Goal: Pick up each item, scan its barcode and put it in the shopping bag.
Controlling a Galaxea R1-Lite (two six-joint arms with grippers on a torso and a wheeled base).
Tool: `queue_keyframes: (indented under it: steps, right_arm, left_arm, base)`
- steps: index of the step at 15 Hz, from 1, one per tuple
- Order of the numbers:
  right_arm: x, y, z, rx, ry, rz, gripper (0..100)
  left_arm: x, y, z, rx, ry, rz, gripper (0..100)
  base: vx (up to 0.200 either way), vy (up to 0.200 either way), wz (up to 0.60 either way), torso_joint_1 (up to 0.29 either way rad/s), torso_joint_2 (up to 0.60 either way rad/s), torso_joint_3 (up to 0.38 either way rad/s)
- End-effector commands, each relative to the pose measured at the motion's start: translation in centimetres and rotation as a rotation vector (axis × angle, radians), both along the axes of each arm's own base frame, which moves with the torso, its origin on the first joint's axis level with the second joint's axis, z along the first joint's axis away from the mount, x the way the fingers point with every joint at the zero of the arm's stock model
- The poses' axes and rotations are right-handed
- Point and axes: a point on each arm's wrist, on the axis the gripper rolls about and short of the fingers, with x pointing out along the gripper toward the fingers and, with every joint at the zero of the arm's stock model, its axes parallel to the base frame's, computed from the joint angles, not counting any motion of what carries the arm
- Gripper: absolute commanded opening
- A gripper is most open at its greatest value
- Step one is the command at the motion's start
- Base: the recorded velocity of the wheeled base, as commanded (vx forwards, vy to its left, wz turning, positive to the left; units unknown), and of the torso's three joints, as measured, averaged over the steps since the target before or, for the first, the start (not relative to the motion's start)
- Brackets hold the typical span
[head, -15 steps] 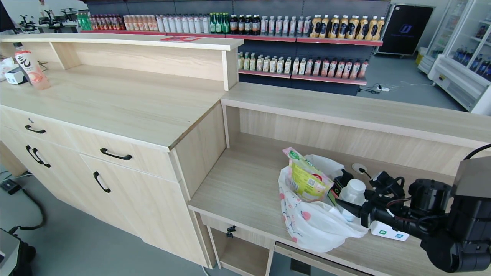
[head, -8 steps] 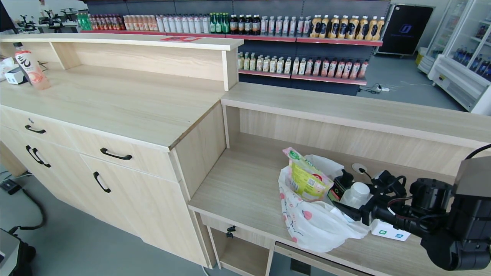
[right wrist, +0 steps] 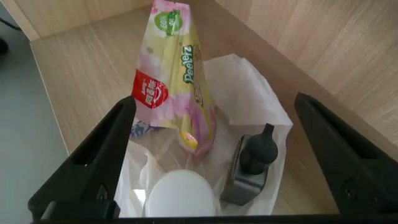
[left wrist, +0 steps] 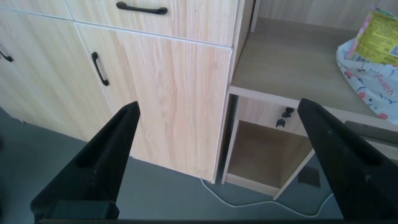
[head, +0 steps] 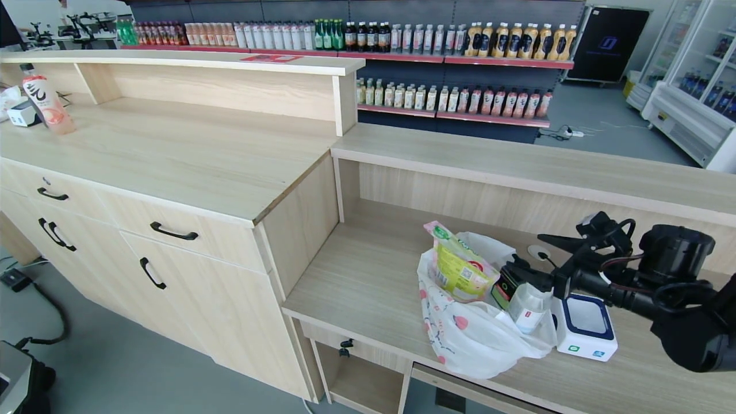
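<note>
White shopping bag (head: 460, 342) holding snack pouch (head: 460, 267) and bottle (head: 526, 307), right fingers (right wrist: 93, 165) spread above, left fingers (left wrist: 93, 168) spread, empty.

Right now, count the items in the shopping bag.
3 in the shopping bag: snack pouch on the left, dark-topped bottle in the middle, white-capped bottle on the right. More may lie hidden underneath.

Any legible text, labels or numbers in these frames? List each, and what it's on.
Nothing reads cleanly enough to quote.
snack pouch: big coloured lettering and a red badge; creased and skewed, not readable.
white bottle: small red label, too small.
scanner: two small front stickers, too small.
pink bottle: large dark characters, blurred.
shelf bottles: labels too small.
</note>
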Motion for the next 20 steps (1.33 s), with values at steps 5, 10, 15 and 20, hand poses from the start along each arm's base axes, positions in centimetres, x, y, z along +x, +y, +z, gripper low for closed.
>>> queue_keyframes:
  steps: [5,10,15,20]
  right_arm:
    - [-6.0,-0.6,12.1,-0.165,-0.291,-0.144,100]
    - [-9.3,-1.0,19.5,-0.127,-0.332,-0.397,100]
    - [-14.0,-1.7,19.2,-0.061,-0.069,-0.599,100]
    - [-19.6,-1.5,13.1,0.0,0.054,-0.673,100]
  left_arm:
    - [0.0,0.0,0.0,-0.001,0.001,0.0,100]
    - [0.0,0.0,0.0,-0.001,0.001,0.0,100]
    - [0.0,0.0,0.0,-0.001,0.001,0.0,100]
    - [0.0,0.0,0.0,0.0,0.001,0.0,100]
  base:
    - [0.0,0.0,0.0,0.0,0.0,0.0]
    - [0.0,0.0,-0.6,-0.093,0.21,0.126]
    - [0.0,0.0,-0.6,-0.151,0.36,0.202]
    - [0.0,0.0,-0.24,-0.075,0.19,0.109]
